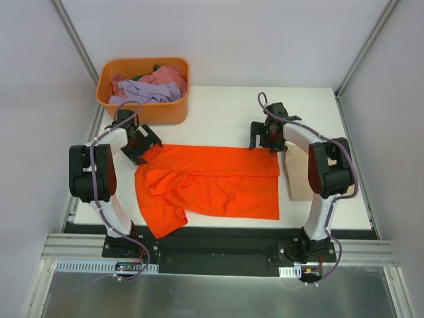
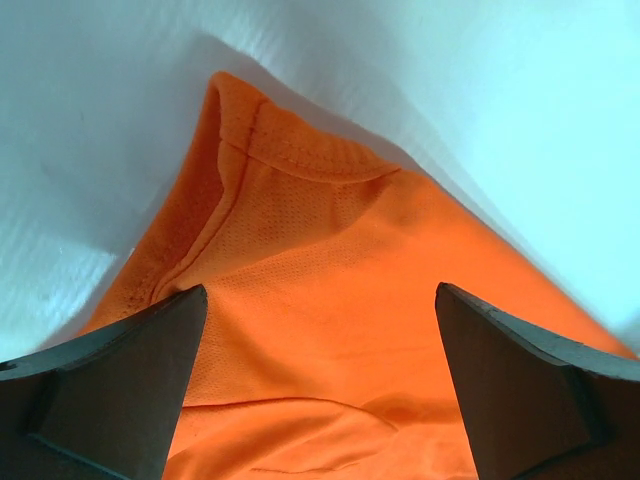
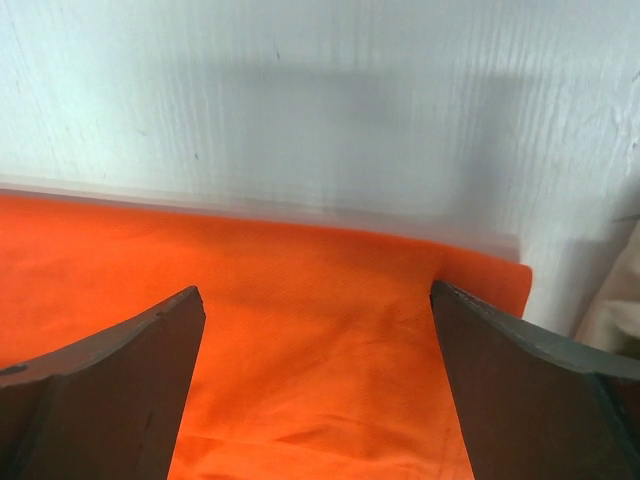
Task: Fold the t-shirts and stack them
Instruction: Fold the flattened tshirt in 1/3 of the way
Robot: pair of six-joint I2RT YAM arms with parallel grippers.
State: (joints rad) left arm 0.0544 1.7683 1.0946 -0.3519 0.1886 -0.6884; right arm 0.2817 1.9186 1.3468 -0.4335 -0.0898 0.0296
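An orange t-shirt (image 1: 212, 185) lies spread on the white table, its far edge straight and a sleeve bunched at the near left. My left gripper (image 1: 147, 150) is open over the shirt's far left corner; the left wrist view shows the orange shirt (image 2: 330, 300) with its hemmed corner between the spread fingers (image 2: 120, 380). My right gripper (image 1: 264, 144) is open over the shirt's far right corner; the right wrist view shows the orange shirt (image 3: 310, 350) between the fingers (image 3: 110, 390). Neither holds cloth.
An orange basket (image 1: 106, 89) with pink and lilac shirts (image 1: 149, 87) stands at the table's far left, just behind my left arm. A tan folded piece (image 1: 299, 179) lies to the right of the orange shirt, under my right arm. The table's white surface (image 1: 218, 119) shows beyond the shirt.
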